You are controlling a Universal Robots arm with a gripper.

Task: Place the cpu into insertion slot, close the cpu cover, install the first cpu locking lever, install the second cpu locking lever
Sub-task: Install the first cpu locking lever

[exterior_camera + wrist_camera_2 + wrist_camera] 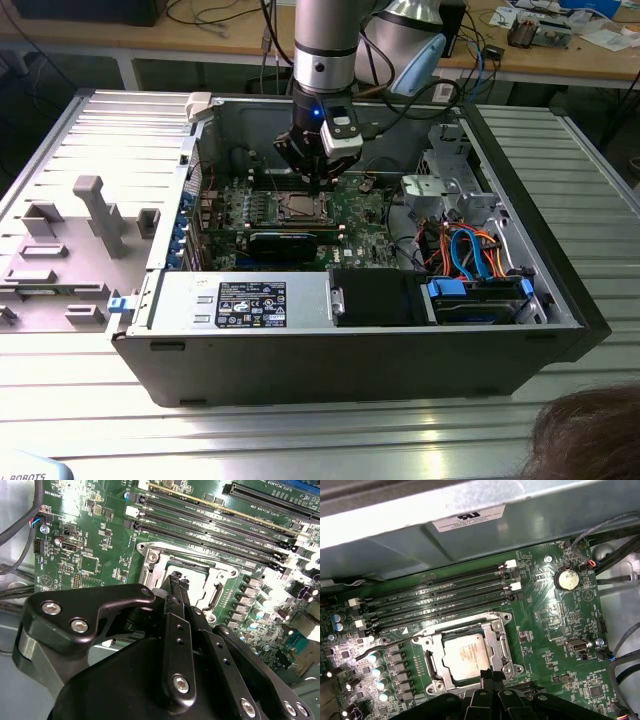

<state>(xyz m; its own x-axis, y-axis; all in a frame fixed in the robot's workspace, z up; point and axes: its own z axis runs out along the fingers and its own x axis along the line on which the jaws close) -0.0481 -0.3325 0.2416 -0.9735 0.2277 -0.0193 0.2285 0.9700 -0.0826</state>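
Note:
The cpu (464, 655), a dull silver square, lies in the insertion slot (300, 207) on the green motherboard inside the open computer case. The cpu cover (499, 642), a silvery frame, lies down around the chip. A thin dark locking lever (390, 644) juts out sideways from one corner of the socket, towards the capacitors. My gripper (492, 676) hovers right at the socket's edge, its black fingers pressed together with nothing seen between them. The second wrist view shows the gripper (176, 582) tips just over the socket frame (150, 562). In the exterior view the gripper (318, 186) stands over the board.
Long black memory slots (440, 597) run beside the socket, with a coin battery (566, 579) further along. A power supply (240, 300) and a drive bay with blue and orange cables (480, 250) line the case. A person's head (590, 435) shows at the exterior view's lower right.

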